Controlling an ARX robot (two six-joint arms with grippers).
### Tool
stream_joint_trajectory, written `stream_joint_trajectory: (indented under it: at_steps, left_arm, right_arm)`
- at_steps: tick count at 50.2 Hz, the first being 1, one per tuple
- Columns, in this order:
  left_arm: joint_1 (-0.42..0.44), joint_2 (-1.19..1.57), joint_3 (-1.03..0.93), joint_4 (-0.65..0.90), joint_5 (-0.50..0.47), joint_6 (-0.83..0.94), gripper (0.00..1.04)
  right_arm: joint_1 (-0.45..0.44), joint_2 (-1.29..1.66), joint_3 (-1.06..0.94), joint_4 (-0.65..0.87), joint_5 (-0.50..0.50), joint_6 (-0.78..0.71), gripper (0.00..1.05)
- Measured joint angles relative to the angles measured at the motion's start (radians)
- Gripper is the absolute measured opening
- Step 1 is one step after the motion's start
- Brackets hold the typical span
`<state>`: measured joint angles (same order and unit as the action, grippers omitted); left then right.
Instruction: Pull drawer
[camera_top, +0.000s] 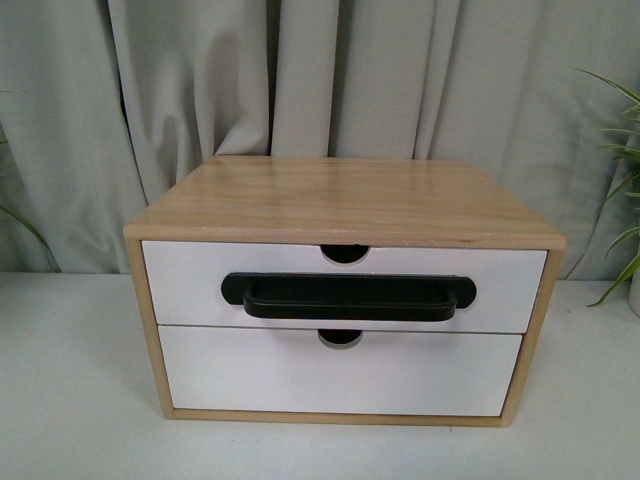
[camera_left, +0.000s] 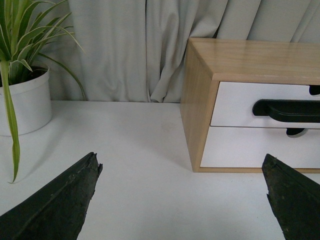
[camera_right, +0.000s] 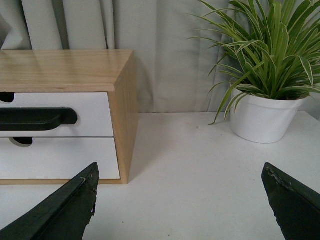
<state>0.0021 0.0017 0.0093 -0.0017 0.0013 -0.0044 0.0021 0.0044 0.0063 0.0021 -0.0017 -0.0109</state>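
Note:
The drawer (camera_top: 180, 285) is the upper one of a low wooden cabinet (camera_top: 340, 200), white-fronted, with a long black bar handle (camera_top: 348, 296) and a half-round notch in its top edge. It sits flush in the cabinet. Neither arm shows in the front view. My left gripper (camera_left: 181, 159) hangs open over the white table, off the cabinet's left front corner; from there I see the drawer (camera_left: 235, 105) and one end of the handle (camera_left: 287, 110). My right gripper (camera_right: 181, 167) is open off the right front corner, with the drawer (camera_right: 92, 107) and the handle (camera_right: 35, 119) to its side. Both hold nothing.
Below it is a plain white drawer front (camera_top: 340, 375) without a handle. A potted plant in a white pot (camera_left: 27, 102) stands left of the cabinet, another (camera_right: 262, 117) to its right. Grey curtains hang behind. White tabletop (camera_top: 80, 400) lies in front.

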Motion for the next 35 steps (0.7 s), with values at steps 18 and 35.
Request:
stream_joint_trajectory:
  at_steps: [18, 35]
  left_arm:
    - [0.000, 0.000, 0.000, 0.000, 0.000, 0.000, 0.98]
    - [0.000, 0.000, 0.000, 0.000, 0.000, 0.000, 0.98]
  right_arm:
    - [0.000, 0.000, 0.000, 0.000, 0.000, 0.000, 0.96]
    - [0.000, 0.000, 0.000, 0.000, 0.000, 0.000, 0.96]
